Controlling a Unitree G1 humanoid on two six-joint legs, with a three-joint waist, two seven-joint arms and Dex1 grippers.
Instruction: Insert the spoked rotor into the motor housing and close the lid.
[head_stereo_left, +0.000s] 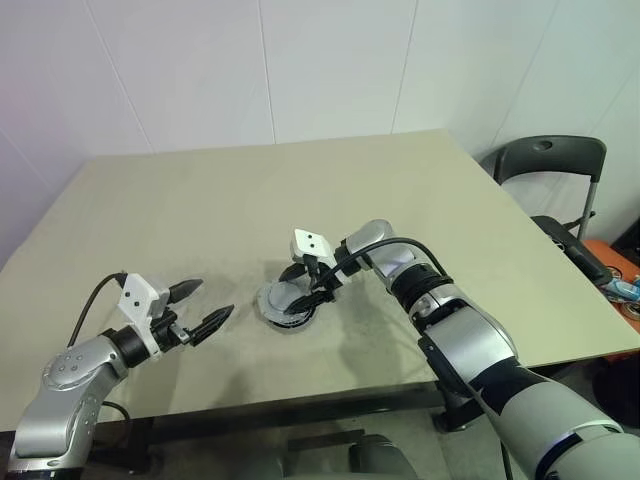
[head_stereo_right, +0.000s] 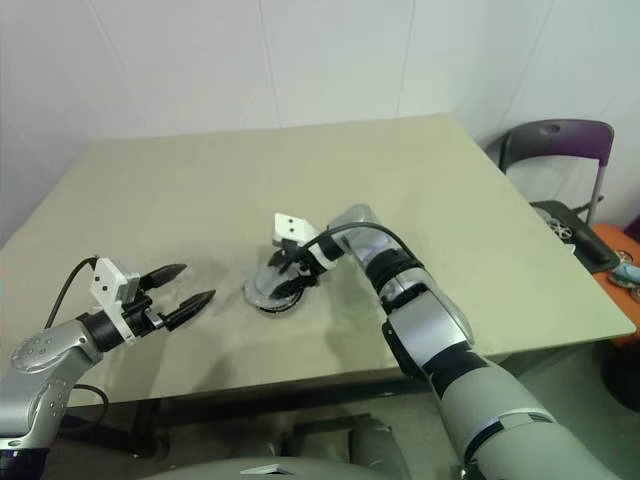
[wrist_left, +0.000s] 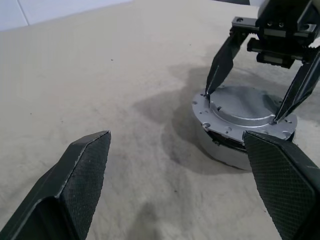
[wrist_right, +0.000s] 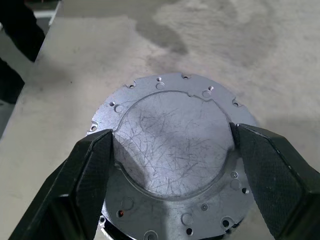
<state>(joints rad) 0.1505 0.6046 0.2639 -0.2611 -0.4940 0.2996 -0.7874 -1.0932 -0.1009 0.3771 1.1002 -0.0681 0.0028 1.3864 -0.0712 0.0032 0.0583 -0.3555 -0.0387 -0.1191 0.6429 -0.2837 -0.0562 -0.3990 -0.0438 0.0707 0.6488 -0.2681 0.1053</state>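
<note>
Two grippers noted: right gripper (wrist_right: 170, 150) spread, straddling lid (wrist_right: 172, 150) seated on motor housing (wrist_left: 225, 145); left gripper (head_stereo_left: 200, 310) released, empty, beside it. Closing judged nearly done.

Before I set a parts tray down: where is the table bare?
Bare: the table behind the lid to the far edge, plus its right side. Crowded: the near strip, where the right gripper straddles the lid and the left gripper hovers beside it.

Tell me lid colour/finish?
Grey metal lid, fine scratches across its raised centre; right wrist view shows it best.
</note>
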